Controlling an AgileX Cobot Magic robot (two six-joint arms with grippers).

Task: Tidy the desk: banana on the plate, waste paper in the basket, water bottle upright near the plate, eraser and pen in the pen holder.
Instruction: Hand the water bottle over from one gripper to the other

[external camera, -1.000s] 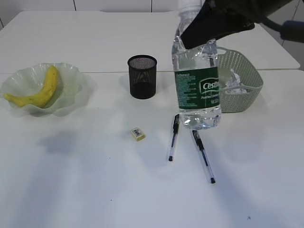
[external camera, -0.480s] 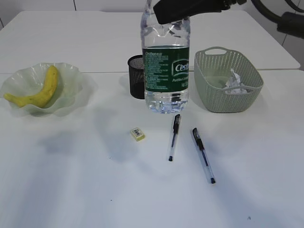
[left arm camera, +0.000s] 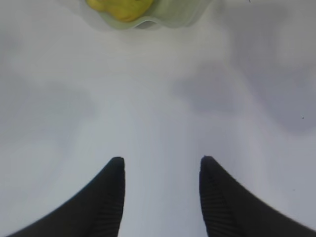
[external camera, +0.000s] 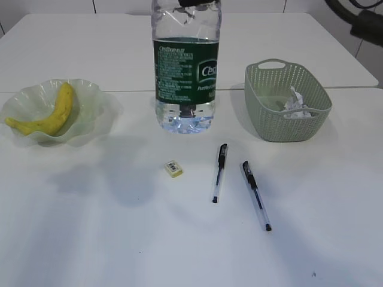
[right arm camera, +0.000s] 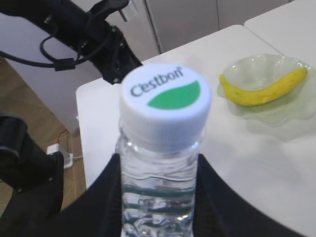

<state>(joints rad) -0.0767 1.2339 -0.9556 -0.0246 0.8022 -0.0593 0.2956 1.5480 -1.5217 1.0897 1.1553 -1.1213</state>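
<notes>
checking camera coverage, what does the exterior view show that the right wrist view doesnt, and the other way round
Only the exterior view shows the basket with waste paper, two pens, the eraser and the bottle's green label. Only the right wrist view shows the bottle's white cap, the right gripper closed on the neck just below it, and the floor beyond the table edge. Both share the water bottle, held upright, and the banana lying on the plate.
</notes>
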